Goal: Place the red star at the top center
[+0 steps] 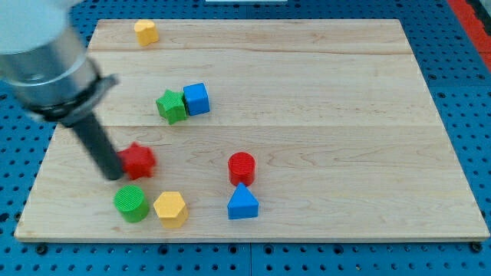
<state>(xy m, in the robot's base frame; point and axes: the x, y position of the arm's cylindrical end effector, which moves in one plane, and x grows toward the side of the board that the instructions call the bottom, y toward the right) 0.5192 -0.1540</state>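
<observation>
The red star lies on the wooden board at the lower left, just above the green cylinder. My tip is down on the board and touches the star's left side. The rod slants up to the view's left into the blurred arm body. The top centre of the board holds no block.
A yellow block sits at the top left. A green star touches a blue cube left of centre. A yellow hexagon, red cylinder and blue triangle lie along the bottom.
</observation>
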